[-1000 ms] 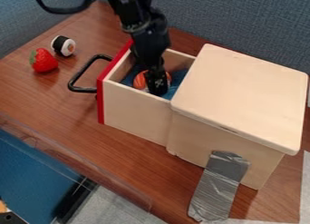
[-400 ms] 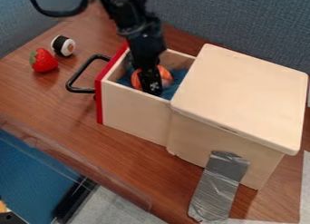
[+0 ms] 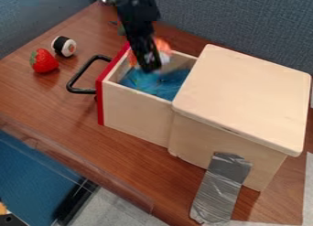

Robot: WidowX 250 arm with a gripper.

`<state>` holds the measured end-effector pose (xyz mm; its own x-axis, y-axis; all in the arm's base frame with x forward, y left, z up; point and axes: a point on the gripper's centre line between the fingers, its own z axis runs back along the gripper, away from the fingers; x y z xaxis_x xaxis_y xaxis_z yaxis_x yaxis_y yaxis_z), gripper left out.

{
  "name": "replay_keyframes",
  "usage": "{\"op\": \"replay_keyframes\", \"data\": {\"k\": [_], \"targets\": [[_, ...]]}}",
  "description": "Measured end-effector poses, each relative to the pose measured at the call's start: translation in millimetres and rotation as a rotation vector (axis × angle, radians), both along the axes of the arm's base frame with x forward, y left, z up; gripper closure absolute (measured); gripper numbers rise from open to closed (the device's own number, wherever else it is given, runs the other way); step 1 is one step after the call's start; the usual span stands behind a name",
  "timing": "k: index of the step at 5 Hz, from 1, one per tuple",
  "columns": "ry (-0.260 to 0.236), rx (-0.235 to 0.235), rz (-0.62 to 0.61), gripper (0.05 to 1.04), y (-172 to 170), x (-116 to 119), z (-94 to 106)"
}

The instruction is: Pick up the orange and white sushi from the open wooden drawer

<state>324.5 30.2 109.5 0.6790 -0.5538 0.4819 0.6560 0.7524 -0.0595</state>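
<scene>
Up came my tool [image 3: 151,65], pinching one orange toy [image 3: 163,45] at its tip. I count one strawberry [image 3: 43,61], one sushi roll [image 3: 63,46].

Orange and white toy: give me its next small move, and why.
Probably raise the black gripper a little: the orange and white toy it appears to hold hangs close to the walls of the pale wooden drawer, and could brush them if moved sideways.

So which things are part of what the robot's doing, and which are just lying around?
Part of it:
the gripper
the orange-and-white toy it holds
the open drawer
the blue cloth inside

Just lying around:
the strawberry
the toy sushi roll
</scene>
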Motion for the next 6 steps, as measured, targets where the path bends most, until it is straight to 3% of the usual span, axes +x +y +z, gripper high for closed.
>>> {"op": "replay_keyframes", "data": {"k": [1, 2, 3, 5, 6], "targets": [[0.000, 0.009, 0.078, 0.505, 26.4, 18.5, 7.6], [0.066, 0.017, 0.201, 0.505, 61.1, 44.4, -13.0], [0.100, 0.060, 0.274, 0.505, 88.8, 66.0, -31.5], [0.117, 0.130, 0.363, 0.505, 120.5, 97.7, -62.5], [0.130, 0.159, 0.379, 0.435, 127.3, 101.6, -73.4]]}}
